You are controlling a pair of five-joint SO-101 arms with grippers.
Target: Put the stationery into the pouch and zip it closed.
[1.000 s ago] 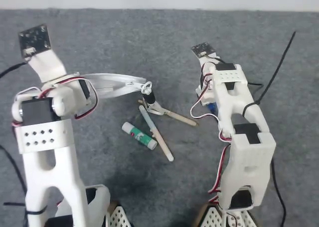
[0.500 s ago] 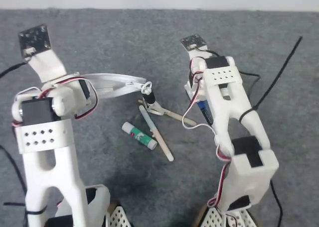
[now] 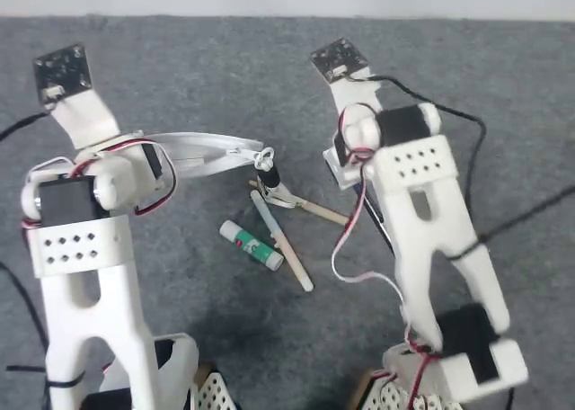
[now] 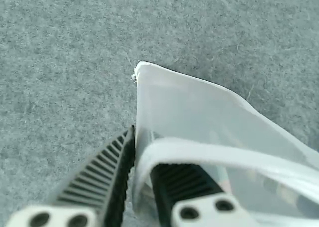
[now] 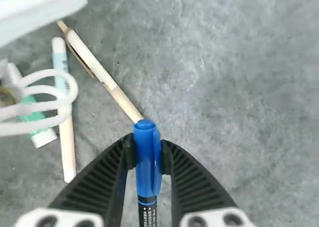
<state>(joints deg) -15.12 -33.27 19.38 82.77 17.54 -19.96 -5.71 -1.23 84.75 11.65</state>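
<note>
Right arm (image 3: 420, 181) swung toward the pouch (image 3: 205, 153), blue pen (image 5: 147, 160) between its jaws.

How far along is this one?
Not done yet: nothing is visibly inside the pouch, which the left hand clamps by its rim. In hand: the right hand grips a blue pen. Left: the glue stick and pale pens lie on the carpet, and the pouch is unzipped.

A translucent white pouch (image 3: 202, 154) gapes near a glue stick (image 3: 252, 245) and loose pens (image 3: 289, 259), while the right gripper (image 5: 147, 140) clamps a blue pen (image 5: 148, 173).
</note>
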